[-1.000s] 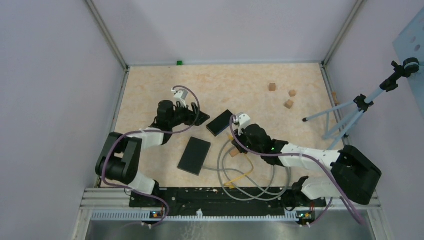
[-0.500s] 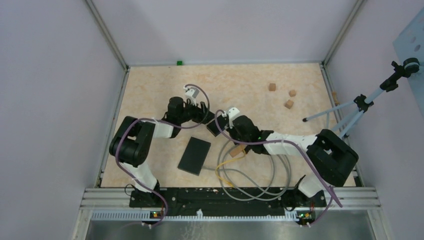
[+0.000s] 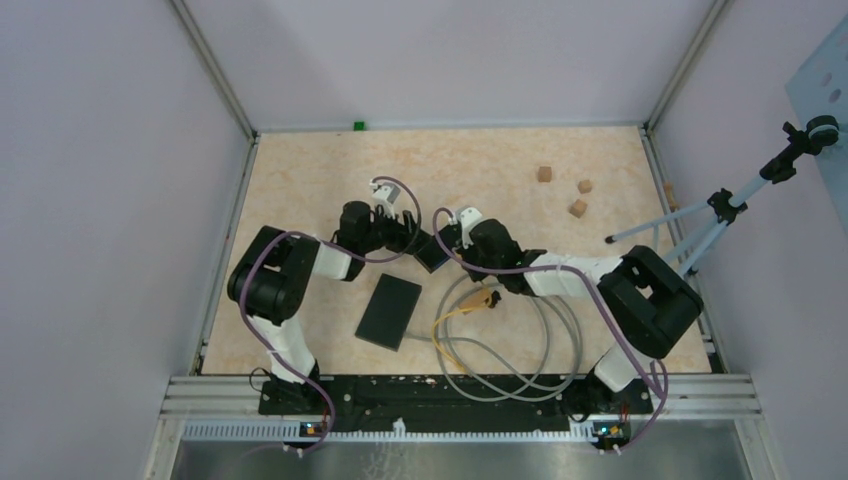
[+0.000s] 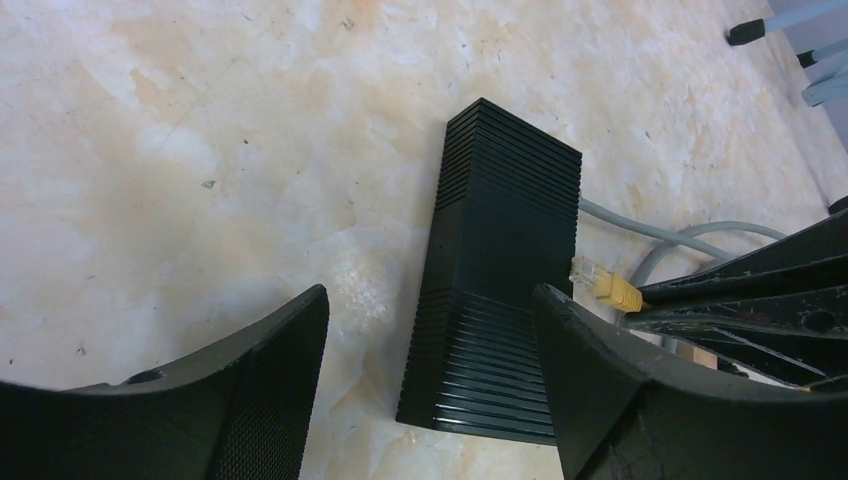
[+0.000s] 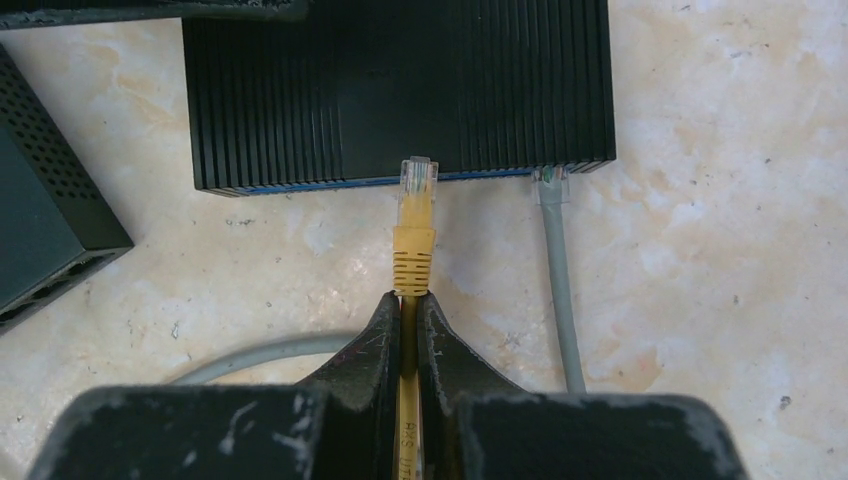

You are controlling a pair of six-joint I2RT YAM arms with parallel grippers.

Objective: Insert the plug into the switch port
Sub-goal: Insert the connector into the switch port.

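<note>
Yellow plastic network plug with clear tip, pinched at its yellow cord between the closed fingers of the right gripper. Aimed straight at the port edge of the black ribbed plastic switch box, tip meeting that edge; seated or not, cannot tell. Just to the right, a grey round cable already plugged in. At one end of the switch box, the left gripper, fingers spread wide to either side, contact unclear. Near on the beige speckled table, a second flat black box; well apart, three small wooden cubes.
</note>
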